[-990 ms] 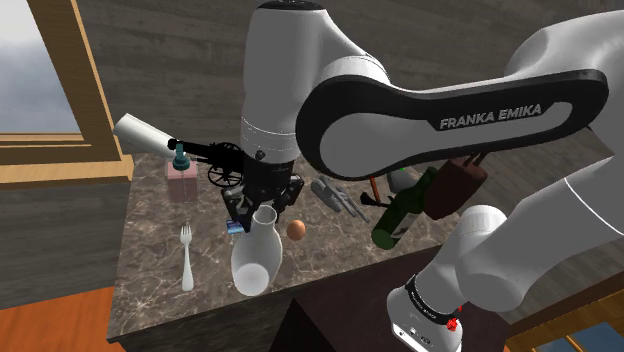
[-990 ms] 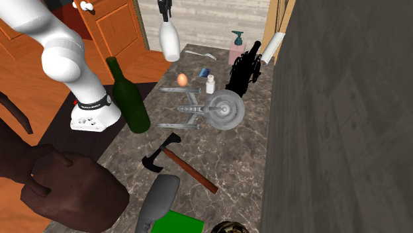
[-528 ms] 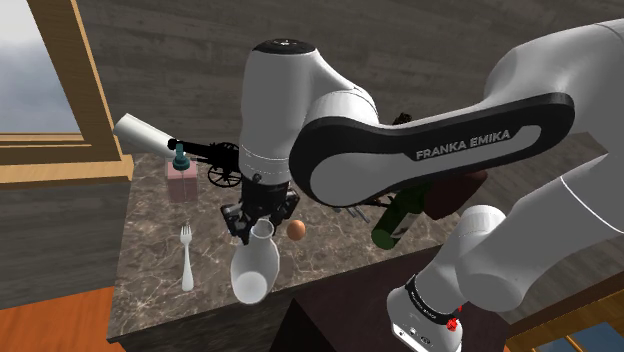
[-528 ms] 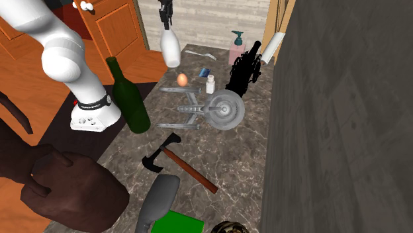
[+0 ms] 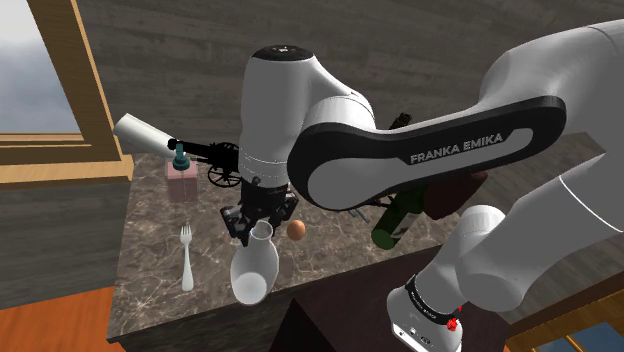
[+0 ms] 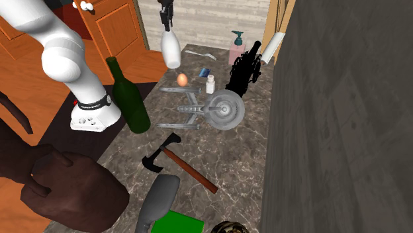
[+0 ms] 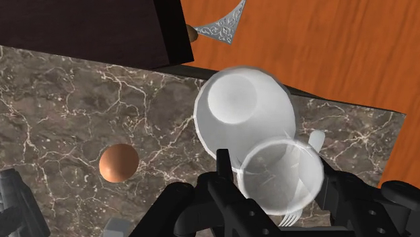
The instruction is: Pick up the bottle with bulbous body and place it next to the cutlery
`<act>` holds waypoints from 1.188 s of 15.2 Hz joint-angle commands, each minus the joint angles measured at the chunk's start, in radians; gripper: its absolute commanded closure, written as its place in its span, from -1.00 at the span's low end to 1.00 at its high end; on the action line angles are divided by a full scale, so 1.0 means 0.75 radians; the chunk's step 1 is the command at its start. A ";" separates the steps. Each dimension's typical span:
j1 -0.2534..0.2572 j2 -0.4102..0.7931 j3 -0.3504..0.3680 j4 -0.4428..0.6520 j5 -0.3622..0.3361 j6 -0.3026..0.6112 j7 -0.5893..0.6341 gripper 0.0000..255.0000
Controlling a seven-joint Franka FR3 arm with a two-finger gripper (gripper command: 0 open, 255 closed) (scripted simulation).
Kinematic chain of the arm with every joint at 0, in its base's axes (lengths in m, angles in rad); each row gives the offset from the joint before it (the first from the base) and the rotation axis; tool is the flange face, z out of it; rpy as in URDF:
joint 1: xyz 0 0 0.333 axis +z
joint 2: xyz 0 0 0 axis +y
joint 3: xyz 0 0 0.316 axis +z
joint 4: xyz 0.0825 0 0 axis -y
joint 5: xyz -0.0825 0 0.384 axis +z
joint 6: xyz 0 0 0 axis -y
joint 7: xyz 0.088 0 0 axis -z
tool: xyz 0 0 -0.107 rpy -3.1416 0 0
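White bulbous bottle [image 5: 252, 272], open-mouthed, neck in the black gripper's [image 5: 262, 222] clasp above marble counter [image 5: 150, 250], near fork [image 5: 185, 258].

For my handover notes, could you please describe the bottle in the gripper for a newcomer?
Over the marble counter, find the black gripper at the white arm's end. It clasps the neck of a plain white bottle, bulbous-bodied, unlike the slim green bottle nearby.

Small blue item on counter [image 5: 212, 243] between fork [image 5: 185, 258] and egg [image 5: 296, 229], dispenser [image 5: 181, 180] seemingly well behind
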 commanded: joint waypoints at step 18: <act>-0.004 -0.049 -0.021 0.129 0.007 -0.174 -0.010 -1.00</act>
